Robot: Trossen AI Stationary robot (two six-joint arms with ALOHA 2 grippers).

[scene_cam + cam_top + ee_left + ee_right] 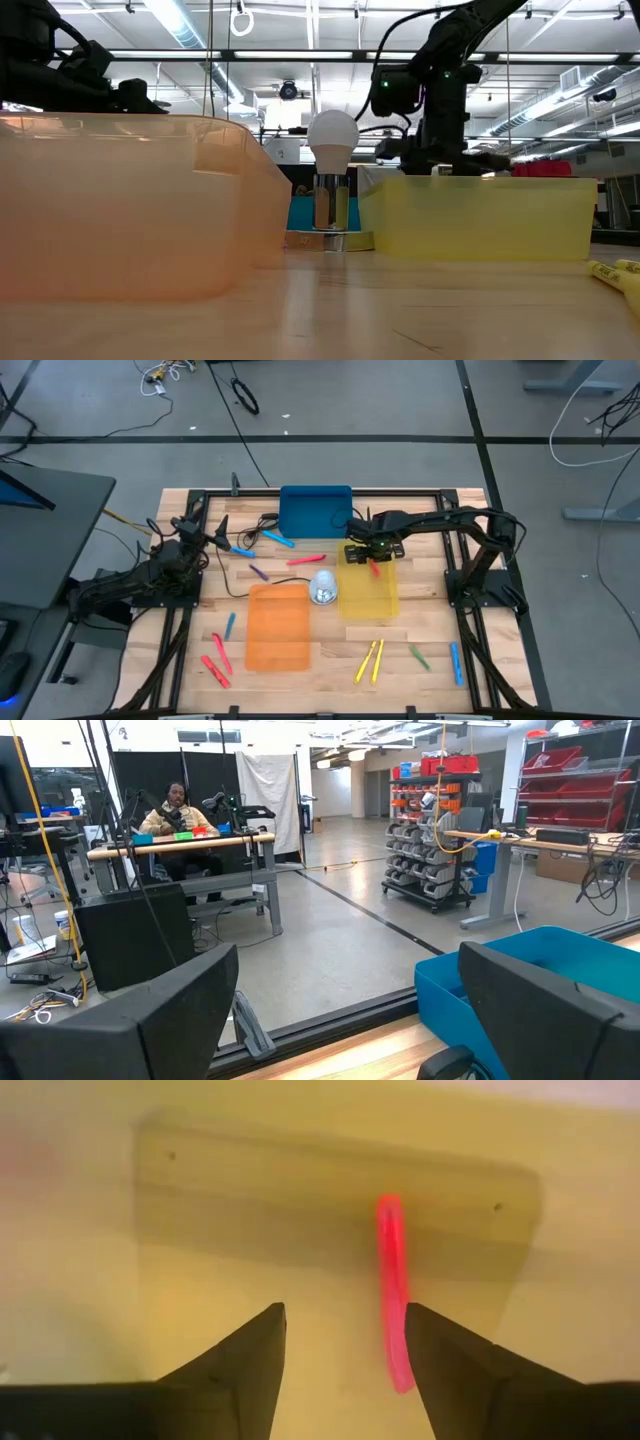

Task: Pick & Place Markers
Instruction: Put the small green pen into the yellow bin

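Right claw, fingers spread and gripping nothing, is hovering over my yellow tray, where the red marker is lying just beside one fingertip, long axis running away from me.

Short thin pen-like plastic markers lie scattered flat on the wood: a red marker inside the yellow tray, another red one, two yellow ones side by side, a green one.
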